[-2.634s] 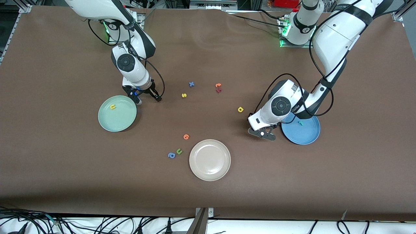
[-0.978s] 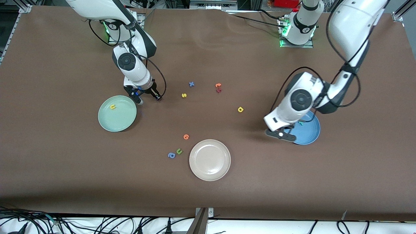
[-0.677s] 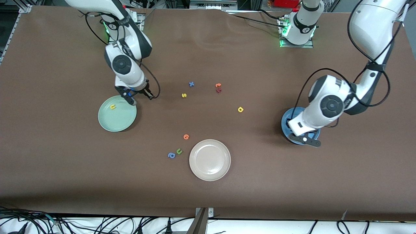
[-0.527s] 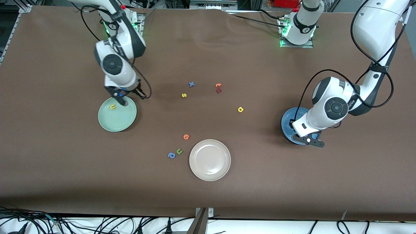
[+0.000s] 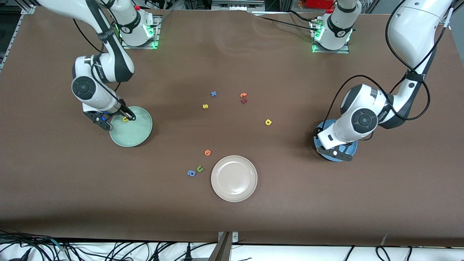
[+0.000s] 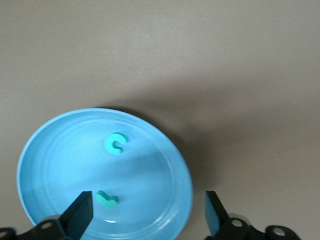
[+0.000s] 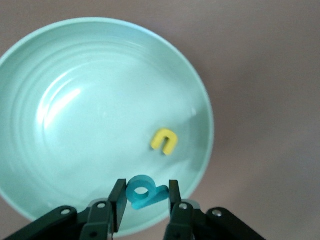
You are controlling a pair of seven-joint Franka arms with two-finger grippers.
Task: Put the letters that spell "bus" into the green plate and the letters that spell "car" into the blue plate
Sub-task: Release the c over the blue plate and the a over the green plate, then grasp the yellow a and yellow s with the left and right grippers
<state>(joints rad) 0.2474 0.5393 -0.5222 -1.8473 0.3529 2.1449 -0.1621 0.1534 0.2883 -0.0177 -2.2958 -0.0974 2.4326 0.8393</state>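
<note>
The right end effector (image 7: 145, 197) hangs over the green plate (image 5: 137, 136), at the plate's rim toward the right arm's end of the counter (image 5: 232, 217), its two fingers pinching the teal b (image 7: 145, 192) between them. In the plate lies the yellow u (image 7: 165, 140), a little apart from the held letter. That plate sits toward the right arm's end, roughly midway between the counter's base edge and its camera edge.

The left end effector (image 6: 147, 215) is over the blue plate (image 6: 45, 150) at the left arm's end of the counter, fingers spread wide with nothing between them. Two teal letters lie in the plate: the teal c (image 6: 115, 143) and, close beside it, the teal r (image 6: 106, 199).

Out on the bare brown counter, around the middle, the yellow s (image 5: 205, 106) lies with a blue x (image 5: 214, 94) just beside it, nearer the base edge. An orange letter (image 5: 243, 95) and a dark red letter (image 5: 244, 101) touch each other a bit farther toward the left arm's end. The yellow a (image 5: 268, 122) lies alone between those and the blue plate.

Closer to the camera edge sits a beige plate (image 5: 234, 195). Beside it, toward the right arm's end, are an orange a (image 5: 207, 152), a green u (image 5: 199, 168) and a blue a (image 5: 191, 173), the last two nearly touching.
</note>
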